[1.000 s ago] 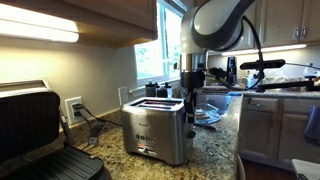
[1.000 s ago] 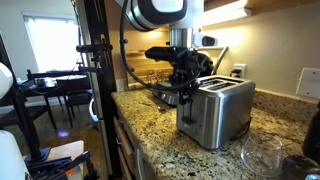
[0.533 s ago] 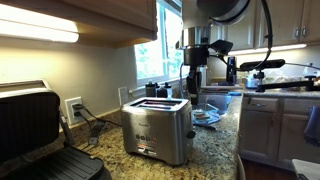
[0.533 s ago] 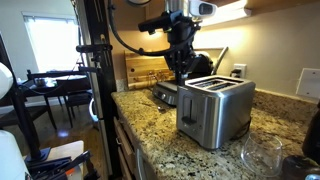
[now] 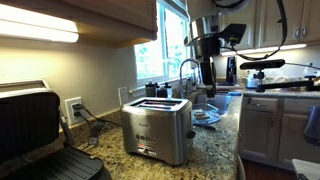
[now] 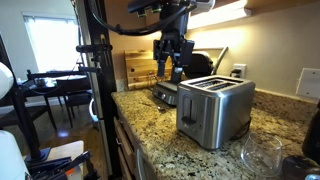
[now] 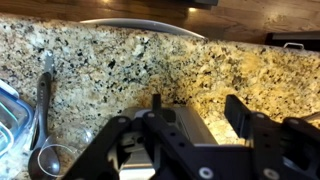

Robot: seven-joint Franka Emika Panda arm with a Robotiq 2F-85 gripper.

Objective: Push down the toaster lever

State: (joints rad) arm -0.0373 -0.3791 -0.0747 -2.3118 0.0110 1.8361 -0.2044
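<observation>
The brushed-steel toaster (image 5: 157, 131) (image 6: 213, 108) stands on the speckled granite counter in both exterior views. Its lever shows on the narrow end. My gripper (image 5: 207, 78) (image 6: 171, 70) hangs in the air above and beyond the toaster's narrow end, clear of it. The wrist view looks down past the two dark fingers (image 7: 240, 117), which stand wide apart with nothing between them; my gripper (image 7: 197, 110) is open. A silver corner of the toaster (image 7: 186, 127) shows below the fingers.
A black-and-silver contact grill (image 5: 32, 132) sits at the near end of the counter. A clear glass (image 6: 263, 155) stands by the toaster, a wooden board (image 6: 142, 66) leans at the back, and a clear container (image 5: 206, 116) lies beyond it. The counter edge (image 6: 135, 135) drops off.
The gripper has risen from the toaster's narrow end to well above it, and its jaws have gone from shut to wide apart.
</observation>
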